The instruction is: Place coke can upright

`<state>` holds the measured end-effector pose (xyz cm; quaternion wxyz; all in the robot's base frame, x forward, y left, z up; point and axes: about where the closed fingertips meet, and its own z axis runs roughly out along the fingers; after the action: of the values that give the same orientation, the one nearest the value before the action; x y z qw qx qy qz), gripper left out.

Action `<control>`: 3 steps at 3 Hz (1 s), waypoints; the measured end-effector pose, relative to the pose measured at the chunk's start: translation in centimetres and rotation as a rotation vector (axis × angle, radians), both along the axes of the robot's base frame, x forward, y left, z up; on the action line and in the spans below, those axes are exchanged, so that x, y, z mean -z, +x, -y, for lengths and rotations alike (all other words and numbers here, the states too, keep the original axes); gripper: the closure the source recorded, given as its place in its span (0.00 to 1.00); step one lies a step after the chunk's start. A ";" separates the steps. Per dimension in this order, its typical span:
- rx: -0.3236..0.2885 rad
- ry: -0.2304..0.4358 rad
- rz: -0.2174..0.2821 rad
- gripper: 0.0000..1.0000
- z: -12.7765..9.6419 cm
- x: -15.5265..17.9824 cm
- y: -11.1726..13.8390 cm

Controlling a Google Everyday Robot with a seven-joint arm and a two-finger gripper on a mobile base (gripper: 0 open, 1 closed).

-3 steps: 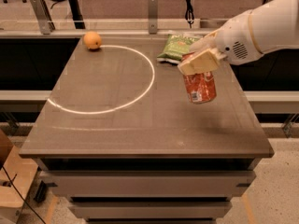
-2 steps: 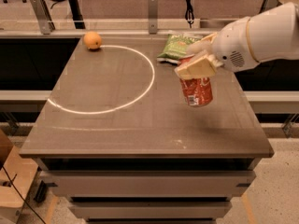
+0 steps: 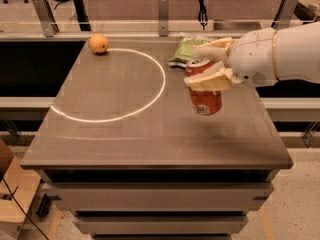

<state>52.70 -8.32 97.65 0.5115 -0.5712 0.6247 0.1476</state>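
Observation:
The coke can is red with a silver top and stands nearly upright, held just above the grey table at its right middle. My gripper reaches in from the right on a white arm and is shut on the upper part of the can. One finger lies across the can's front and the other sits behind its top. The can's shadow falls on the table right under it.
A green chip bag lies at the back of the table, just behind the gripper. A round orange fruit sits at the back left. A white circle line is marked on the table's left half. The table's right edge is near the can.
The gripper has carried the can a little to the left and turned it from tilted to nearly upright, with its top now showing.

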 end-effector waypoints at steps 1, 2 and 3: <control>-0.082 0.023 0.123 1.00 -0.1 0.0 -0.4; -0.152 0.033 0.244 1.00 -0.2 0.3 -0.4; -0.199 0.067 0.315 1.00 -0.4 1.2 -0.1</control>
<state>52.57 -7.92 96.46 0.6046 -0.6289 0.4721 0.1267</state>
